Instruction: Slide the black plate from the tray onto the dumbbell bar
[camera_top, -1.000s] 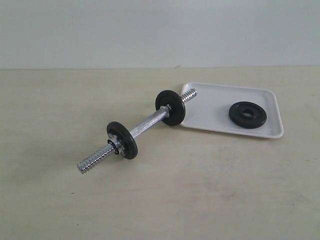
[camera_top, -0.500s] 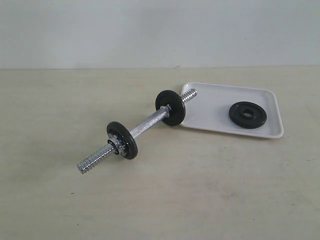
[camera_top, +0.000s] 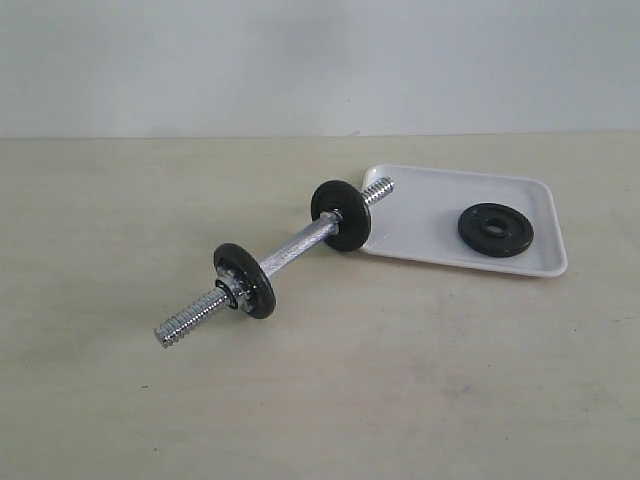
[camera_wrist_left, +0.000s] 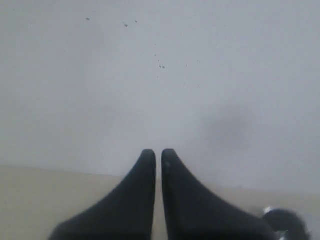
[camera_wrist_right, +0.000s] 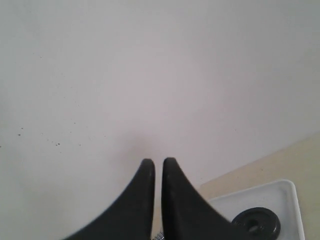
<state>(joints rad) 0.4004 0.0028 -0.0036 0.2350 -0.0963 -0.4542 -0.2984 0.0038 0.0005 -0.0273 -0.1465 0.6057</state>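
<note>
The black plate (camera_top: 495, 229) lies flat on the white tray (camera_top: 420, 215) at the right; the right wrist view also catches the plate (camera_wrist_right: 256, 224) and the tray (camera_wrist_right: 285, 200). The chrome dumbbell bar (camera_top: 295, 248) lies slanted on the table, one threaded end over the tray's left rim. Two black discs sit on the bar, one near the tray (camera_top: 341, 214) and one nearer the front (camera_top: 245, 280). Neither arm shows in the exterior view. My left gripper (camera_wrist_left: 158, 154) and right gripper (camera_wrist_right: 158, 163) are both shut on nothing, held away from the objects.
The tabletop (camera_top: 150, 210) is pale wood with a white wall (camera_top: 300, 60) behind it. A blurred round metal part (camera_wrist_left: 285, 222) shows at the edge of the left wrist view.
</note>
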